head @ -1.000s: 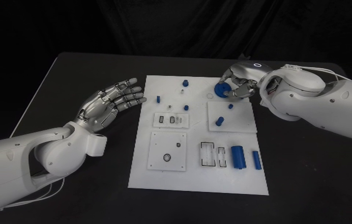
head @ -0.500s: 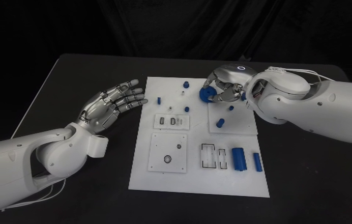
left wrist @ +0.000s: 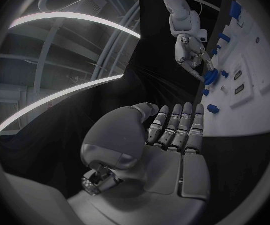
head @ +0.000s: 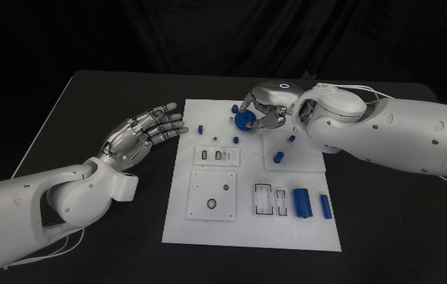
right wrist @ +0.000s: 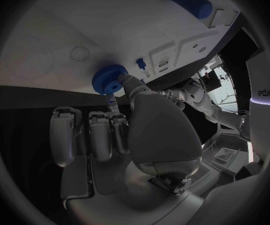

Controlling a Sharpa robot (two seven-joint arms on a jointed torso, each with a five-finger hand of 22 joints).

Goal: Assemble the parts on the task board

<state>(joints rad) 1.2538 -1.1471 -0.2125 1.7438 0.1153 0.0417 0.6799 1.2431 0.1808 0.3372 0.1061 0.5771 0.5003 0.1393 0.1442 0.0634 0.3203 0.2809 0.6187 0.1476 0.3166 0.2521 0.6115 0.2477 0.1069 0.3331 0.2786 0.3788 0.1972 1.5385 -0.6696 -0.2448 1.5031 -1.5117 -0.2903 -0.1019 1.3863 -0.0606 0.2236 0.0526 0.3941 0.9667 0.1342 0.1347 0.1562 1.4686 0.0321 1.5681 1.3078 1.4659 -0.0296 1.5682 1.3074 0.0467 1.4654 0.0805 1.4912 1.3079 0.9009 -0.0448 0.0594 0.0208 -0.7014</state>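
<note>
My left hand idle, my right pinching a toothed blue gear

My left hand (head: 139,135) hovers at nine o'clock off the flat white task board (head: 250,232), metal fingers spread, holding nothing. My right hand (head: 263,106) pinches the round ridged gear (head: 244,121) over the board's twelve o'clock end.

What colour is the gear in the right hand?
Blue; the gear shows best in the right wrist view, pinched by the right hand.

A black table (head: 103,103) stands before a dark curtain backdrop (head: 223,19).
</note>
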